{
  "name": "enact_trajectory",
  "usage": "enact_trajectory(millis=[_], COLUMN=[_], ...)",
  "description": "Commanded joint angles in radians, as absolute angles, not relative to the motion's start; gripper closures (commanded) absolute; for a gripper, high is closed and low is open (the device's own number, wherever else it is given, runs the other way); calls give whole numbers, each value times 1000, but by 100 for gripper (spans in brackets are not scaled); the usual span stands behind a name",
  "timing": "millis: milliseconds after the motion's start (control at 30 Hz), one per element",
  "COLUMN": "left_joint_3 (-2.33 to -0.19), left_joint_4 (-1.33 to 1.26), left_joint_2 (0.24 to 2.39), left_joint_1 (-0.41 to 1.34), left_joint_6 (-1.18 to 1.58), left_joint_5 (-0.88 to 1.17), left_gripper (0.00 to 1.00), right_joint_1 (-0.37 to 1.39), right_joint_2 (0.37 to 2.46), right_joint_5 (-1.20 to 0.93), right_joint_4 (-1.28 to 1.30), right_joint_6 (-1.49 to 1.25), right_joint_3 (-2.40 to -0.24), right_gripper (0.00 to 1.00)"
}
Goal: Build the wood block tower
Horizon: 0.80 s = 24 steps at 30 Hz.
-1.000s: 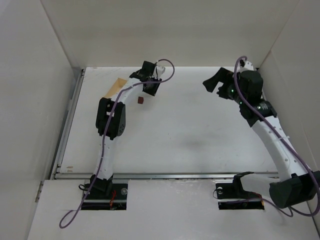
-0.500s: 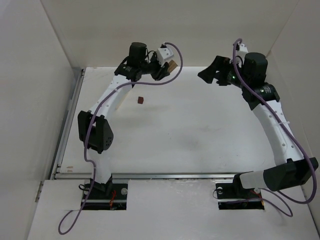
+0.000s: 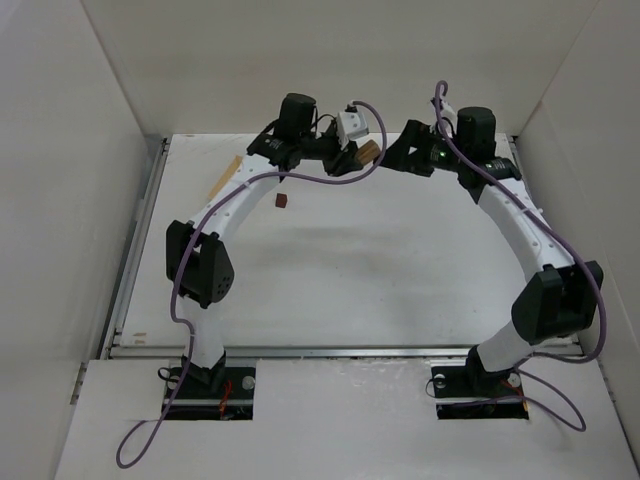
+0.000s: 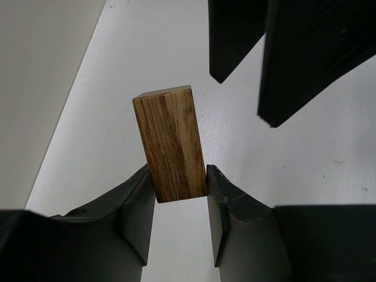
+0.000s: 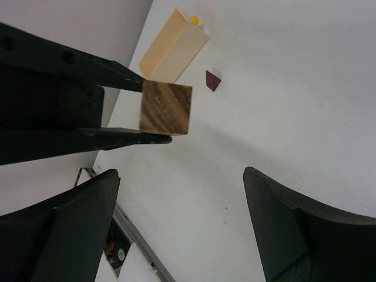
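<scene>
Grained tan-brown wooden block (image 4: 170,144) — clamped between the fingers of the left gripper (image 4: 179,174), held above the white table (image 3: 400,270). The right gripper (image 5: 179,179) — jaws wide, facing it. Small dark reddish-brown wooden cube (image 3: 282,201) sits on the table, apart from both.

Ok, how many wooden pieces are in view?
3: a grained block in the left gripper, a dark cube on the table, a pale oblong at the far left. More may be hidden.

A matte white table (image 3: 380,280) is boxed in by a plain white back wall (image 3: 330,60), left wall (image 3: 60,200) and right wall (image 3: 605,130). A metal rail (image 3: 340,350) edges its near side. Soft, even light.
</scene>
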State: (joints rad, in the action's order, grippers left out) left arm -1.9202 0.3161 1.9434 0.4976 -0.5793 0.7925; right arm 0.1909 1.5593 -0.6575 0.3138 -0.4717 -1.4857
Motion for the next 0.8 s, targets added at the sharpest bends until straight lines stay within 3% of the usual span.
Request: enact_trajectory(millis=[0,300,500,633,767], left_joint_3=[-1928,-1908,-1899,-1899,-1899], left_joint_4=[304,337,318,307,307], left_joint_2=[1925,1925,1925,1925,1925], left_joint_1=[503,522,531,531,531], left_joint_6=[-584,-604,-595,-577,-577], left_joint_5=[844,822,792,781,772], left_gripper=[100,100,100,100,100], right_joint_1=[192,192,192,192,192], right_joint_2=[1572,1623,1655,1664,1664], right_joint_5=[-680,-762,-762,-743,-733], right_joint_4=[282,102,91,91,91], right_joint_6=[-489,-583,-627,-627,-627], right_joint_3=[-1543,-1533,-1532,-1522,-1522], right_gripper=[8,12,26,28,43])
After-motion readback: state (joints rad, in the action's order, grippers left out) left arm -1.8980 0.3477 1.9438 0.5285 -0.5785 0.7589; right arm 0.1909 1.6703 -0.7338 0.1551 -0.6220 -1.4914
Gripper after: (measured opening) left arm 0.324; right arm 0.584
